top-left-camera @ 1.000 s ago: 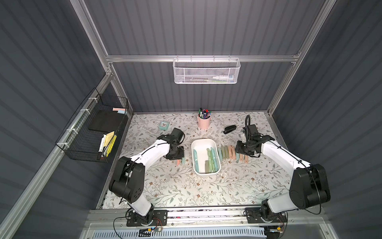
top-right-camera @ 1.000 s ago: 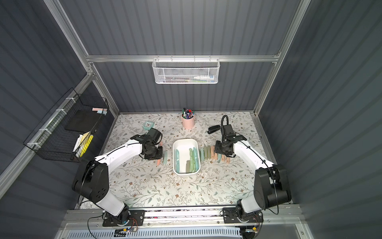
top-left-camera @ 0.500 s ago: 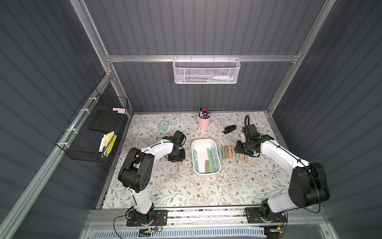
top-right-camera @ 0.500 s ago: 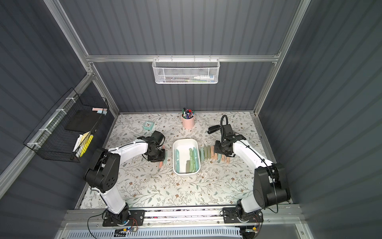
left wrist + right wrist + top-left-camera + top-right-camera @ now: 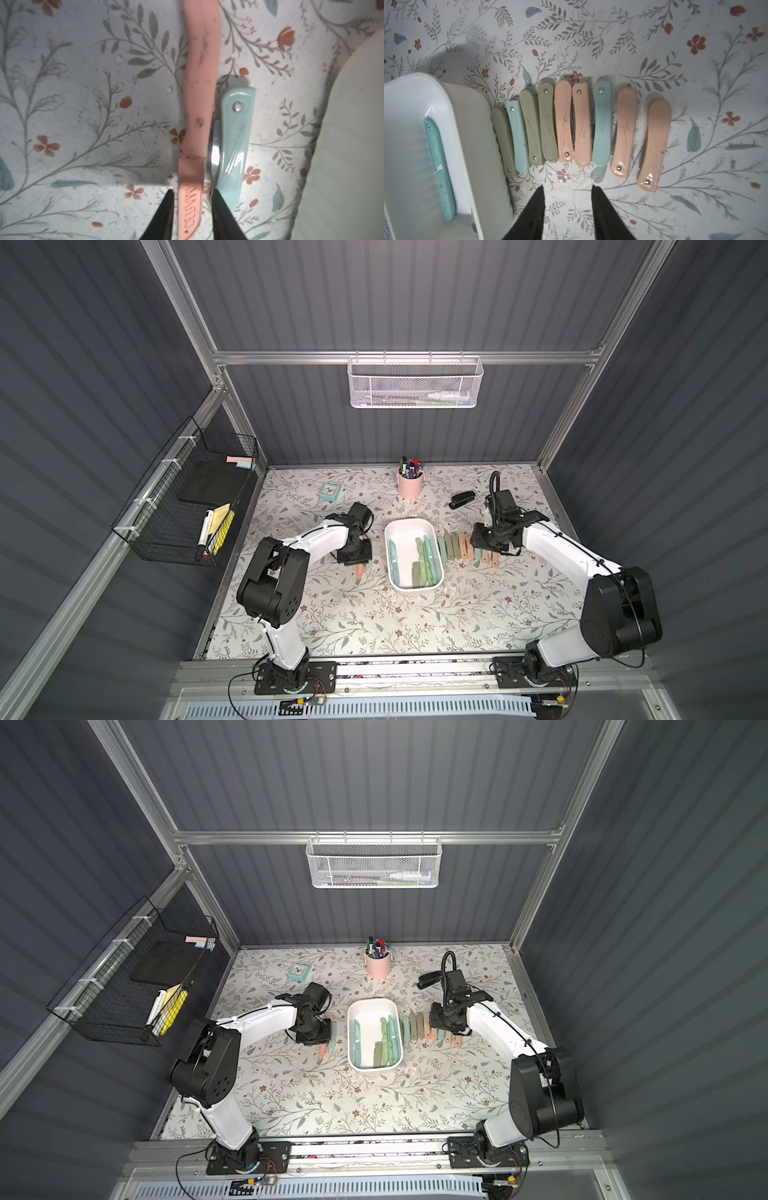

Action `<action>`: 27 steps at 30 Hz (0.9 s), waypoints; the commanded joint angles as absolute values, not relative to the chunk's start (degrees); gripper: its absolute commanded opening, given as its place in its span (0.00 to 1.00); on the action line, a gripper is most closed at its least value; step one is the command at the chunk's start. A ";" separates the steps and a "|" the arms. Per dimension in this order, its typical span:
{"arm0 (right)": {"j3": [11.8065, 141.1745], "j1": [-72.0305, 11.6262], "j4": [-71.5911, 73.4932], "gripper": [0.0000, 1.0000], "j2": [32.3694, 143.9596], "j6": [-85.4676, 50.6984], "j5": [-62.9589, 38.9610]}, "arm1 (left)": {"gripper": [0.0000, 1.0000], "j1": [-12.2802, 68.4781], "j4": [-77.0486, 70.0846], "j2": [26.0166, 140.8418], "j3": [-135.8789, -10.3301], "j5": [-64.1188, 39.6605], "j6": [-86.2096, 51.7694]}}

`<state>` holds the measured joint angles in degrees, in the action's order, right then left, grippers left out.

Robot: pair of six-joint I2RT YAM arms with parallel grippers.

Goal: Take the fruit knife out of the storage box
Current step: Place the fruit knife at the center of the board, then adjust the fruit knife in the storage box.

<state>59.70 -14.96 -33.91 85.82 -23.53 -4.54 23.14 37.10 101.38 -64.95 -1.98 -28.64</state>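
The step in hand looks like the end of a set-down. The left gripper straddles the sheath end of a pink sheathed fruit knife that lies flat on the floral mat. Its jaws stand narrowly apart, with a sliver of mat showing on either side, so nothing is gripped. Just beside the pink knife lies a teal folding knife, and one black finger crosses its near end (touching or not, I cannot tell).

Next comes the white storage box, which holds several more knives, a teal sheathed one among them.

Beyond it a row of folded knives lies side by side on the mat. The right gripper hovers near the row, moderately open and holding nothing.

The next move probably calls for the left arm to lift straight up, clear of both knives, without dragging the pink one or nudging the teal one. One arm then reaches into the box for another knife.
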 commanded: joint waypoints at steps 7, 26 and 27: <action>60.51 -15.73 -34.15 0.42 85.02 -23.65 -4.04 | 0.46 23.02 40.26 96.16 -69.34 -1.26 -24.91; 72.32 -35.64 -32.79 0.64 92.82 -25.20 -11.08 | 0.99 23.29 33.93 86.41 -62.58 -7.69 -22.96; 73.91 -36.65 -33.65 0.61 94.61 -25.52 -11.33 | 0.99 23.29 33.77 86.25 -62.41 -7.90 -22.85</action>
